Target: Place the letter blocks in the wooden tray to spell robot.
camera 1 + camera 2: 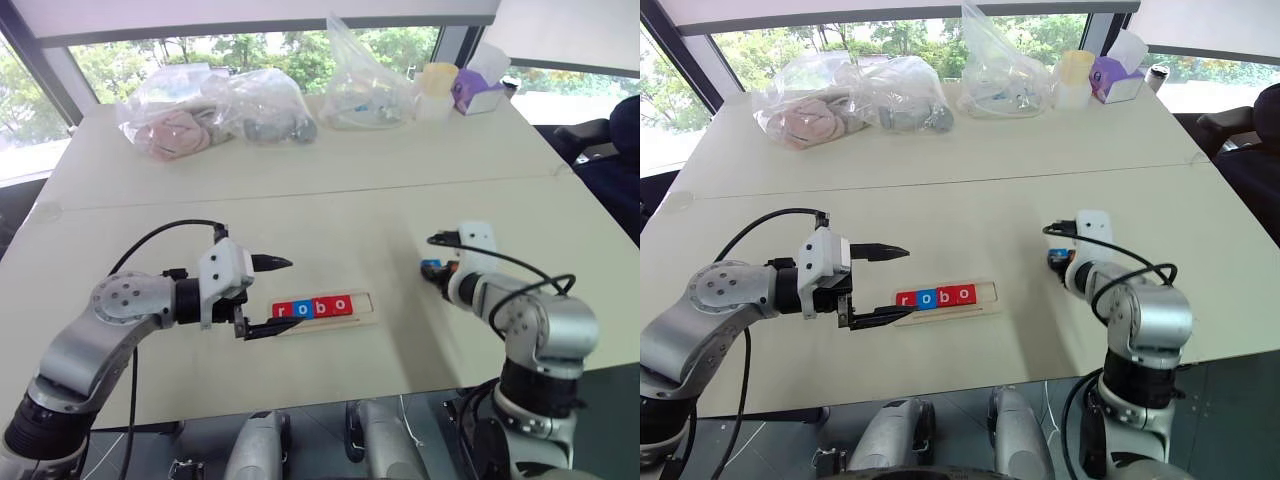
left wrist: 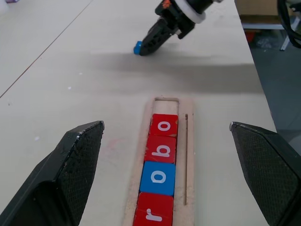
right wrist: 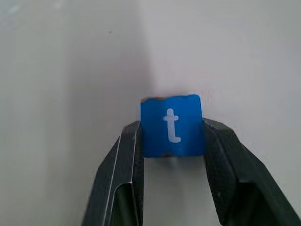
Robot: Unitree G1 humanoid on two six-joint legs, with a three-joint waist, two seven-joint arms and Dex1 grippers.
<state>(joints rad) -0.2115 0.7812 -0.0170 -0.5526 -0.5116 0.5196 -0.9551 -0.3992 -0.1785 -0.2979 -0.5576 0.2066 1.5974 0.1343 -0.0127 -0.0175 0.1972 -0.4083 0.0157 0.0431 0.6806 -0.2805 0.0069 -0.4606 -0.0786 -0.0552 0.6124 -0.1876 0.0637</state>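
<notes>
Right wrist view has the right gripper [image 3: 171, 141] clamped on the blue "t" block [image 3: 171, 125], its letter upright between the fingers. On the table [image 1: 330, 200], well right of the wooden tray [image 1: 362, 298], arm and fingers hide most of that block. The tray's long axis runs left to right; it holds "r", "o", "b", "o", with the right-end slot bare. Spread wide and holding nothing, the left gripper [image 1: 272, 295] hangs at the tray's left end.

Wooden tray [image 2: 190, 141]: four letter blocks in row, white lowercase, reading r-o-b-o. Red "r" [image 2: 151, 214], blue "o" [image 2: 158, 177], red "b" [image 2: 161, 149], red "o" [image 2: 164, 125]. Separate blue block [image 3: 171, 125] on table: white "t". No other legible txt.
</notes>
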